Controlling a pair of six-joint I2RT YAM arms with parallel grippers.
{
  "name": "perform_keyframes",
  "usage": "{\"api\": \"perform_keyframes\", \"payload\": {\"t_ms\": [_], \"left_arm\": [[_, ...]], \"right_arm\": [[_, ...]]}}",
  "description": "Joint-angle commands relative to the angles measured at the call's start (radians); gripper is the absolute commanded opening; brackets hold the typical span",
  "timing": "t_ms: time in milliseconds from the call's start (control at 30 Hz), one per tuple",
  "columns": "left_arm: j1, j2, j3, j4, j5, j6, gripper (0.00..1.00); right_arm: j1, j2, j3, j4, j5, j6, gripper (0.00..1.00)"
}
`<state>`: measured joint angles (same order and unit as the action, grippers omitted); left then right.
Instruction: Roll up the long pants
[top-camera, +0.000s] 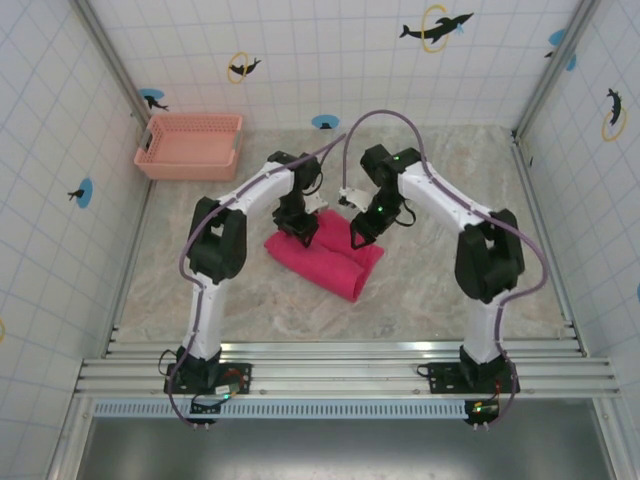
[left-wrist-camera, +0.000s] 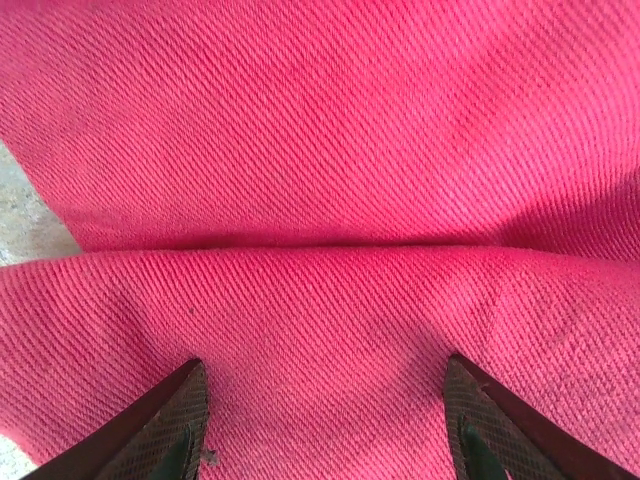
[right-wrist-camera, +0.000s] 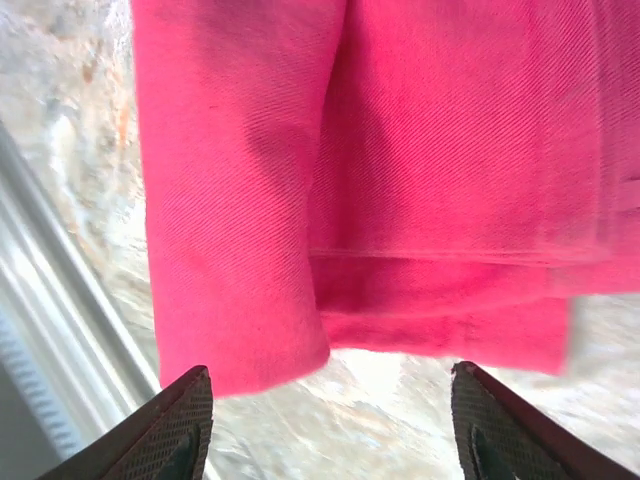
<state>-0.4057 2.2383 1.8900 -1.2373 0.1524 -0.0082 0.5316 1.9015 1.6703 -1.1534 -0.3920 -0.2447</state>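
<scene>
The long pants (top-camera: 325, 255) lie mid-table (top-camera: 430, 300) as a thick folded bundle between both grippers. It looks like soft, light twill that would sag and unroll if let go, so I'd take it at the outer folded edge, both ends together. The left gripper (left-wrist-camera: 322, 362), spread wide, straddles a fold, and its wrist view gives the weave and crease close up. The right gripper (right-wrist-camera: 330, 368), equally wide and empty, hangs over the hem end, where its own view shows stacked layers. The overhead view adds the lattice basket (top-camera: 190, 145), far left.
</scene>
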Motion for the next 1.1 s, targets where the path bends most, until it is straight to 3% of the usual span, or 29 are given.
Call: {"api": "perform_keyframes", "payload": {"t_ms": [0, 167, 400, 767, 900, 933, 1067], "left_arm": [[0.0, 0.078, 0.013, -0.021, 0.012, -0.007, 0.63], [-0.001, 0.092, 0.032, -0.039, 0.019, 0.0, 0.64], [0.0, 0.09, 0.02, -0.05, 0.029, 0.013, 0.64], [-0.001, 0.066, -0.012, -0.047, 0.042, 0.025, 0.65], [0.0, 0.059, -0.021, -0.041, 0.051, 0.032, 0.66], [0.0, 0.06, -0.022, -0.041, 0.05, 0.034, 0.66], [-0.001, 0.06, -0.025, -0.04, 0.056, 0.036, 0.66]], "right_arm": [[0.137, -0.141, -0.149, 0.107, 0.264, -0.008, 0.7], [0.321, -0.227, -0.314, 0.266, 0.354, 0.078, 0.75], [0.489, -0.163, -0.391, 0.425, 0.517, 0.11, 0.76], [0.496, 0.015, -0.445, 0.536, 0.733, 0.02, 0.73], [0.477, 0.041, -0.442, 0.538, 0.711, -0.043, 0.65], [0.478, 0.048, -0.44, 0.535, 0.74, -0.055, 0.6], [0.453, 0.068, -0.414, 0.5, 0.652, -0.13, 0.34]]}}
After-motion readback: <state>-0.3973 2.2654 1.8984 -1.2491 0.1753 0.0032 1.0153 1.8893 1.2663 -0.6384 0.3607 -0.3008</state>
